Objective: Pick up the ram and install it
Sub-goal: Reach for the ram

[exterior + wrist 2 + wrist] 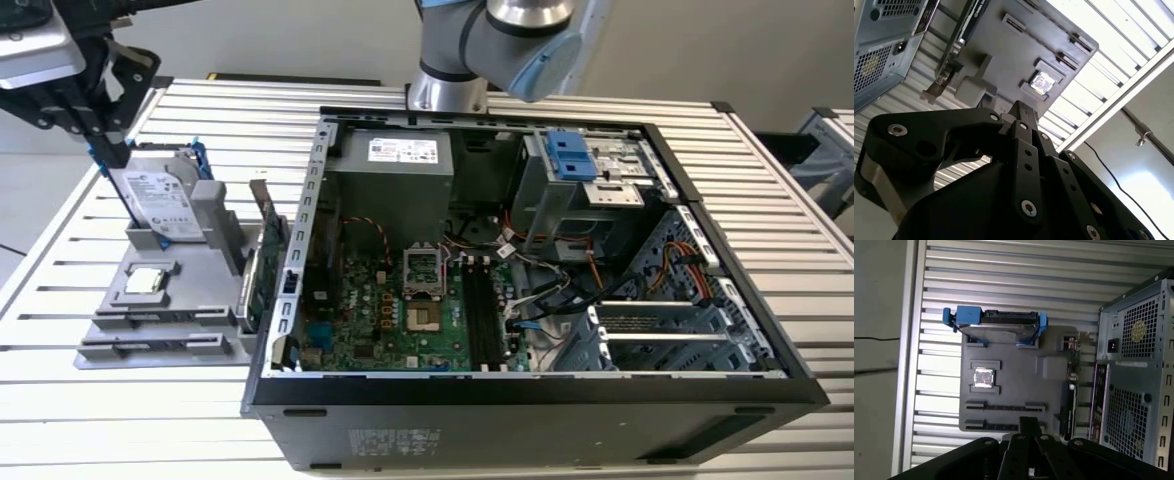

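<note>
My gripper (91,125) hangs at the exterior view's left, above the far end of the grey parts holder (160,300) and close over the hard drive. It is shut on nothing. In both wrist views there is no ram between the closed fingers of the gripper (1021,124) (1029,437). The holder's two long slots (1004,406) hold ram sticks. The motherboard's long black ram slots (483,310) lie inside the open computer case (534,400), well to the exterior view's right of the gripper.
A silver hard drive with blue rails (167,205) (996,322) stands in the holder. A small square chip (144,282) (984,377) lies beside it. A green expansion card (271,260) (1072,390) stands between holder and case. Cables and a drive cage crowd the case's right half.
</note>
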### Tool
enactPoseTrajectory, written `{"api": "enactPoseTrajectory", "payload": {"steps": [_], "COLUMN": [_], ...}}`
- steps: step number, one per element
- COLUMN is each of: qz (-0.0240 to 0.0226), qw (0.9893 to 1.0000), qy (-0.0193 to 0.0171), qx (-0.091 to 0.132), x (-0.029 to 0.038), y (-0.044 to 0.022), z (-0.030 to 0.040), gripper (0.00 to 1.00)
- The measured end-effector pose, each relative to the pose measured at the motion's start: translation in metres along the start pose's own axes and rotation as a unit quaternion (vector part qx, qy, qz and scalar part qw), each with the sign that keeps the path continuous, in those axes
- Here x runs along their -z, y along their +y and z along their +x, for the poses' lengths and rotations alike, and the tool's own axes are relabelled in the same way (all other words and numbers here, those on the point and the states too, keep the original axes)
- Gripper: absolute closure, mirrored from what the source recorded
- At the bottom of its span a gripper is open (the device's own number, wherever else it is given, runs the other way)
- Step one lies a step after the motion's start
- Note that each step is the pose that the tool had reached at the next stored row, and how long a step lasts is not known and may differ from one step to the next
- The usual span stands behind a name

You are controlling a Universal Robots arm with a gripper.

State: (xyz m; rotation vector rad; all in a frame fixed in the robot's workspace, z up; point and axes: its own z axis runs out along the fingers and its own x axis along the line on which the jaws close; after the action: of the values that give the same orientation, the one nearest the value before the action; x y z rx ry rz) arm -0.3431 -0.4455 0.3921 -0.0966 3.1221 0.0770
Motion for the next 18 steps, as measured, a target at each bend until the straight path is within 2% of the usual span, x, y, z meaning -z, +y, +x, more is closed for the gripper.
{"api": "enactPoseTrajectory", "payload": {"steps": [18], "qz": [0.0000], "qw": [1.0000], "qy": [0.0000], "qx": [0.000], "x": [0.0016], "y": [-0.0299], "z": [0.0075], "gripper": [1.00]}}
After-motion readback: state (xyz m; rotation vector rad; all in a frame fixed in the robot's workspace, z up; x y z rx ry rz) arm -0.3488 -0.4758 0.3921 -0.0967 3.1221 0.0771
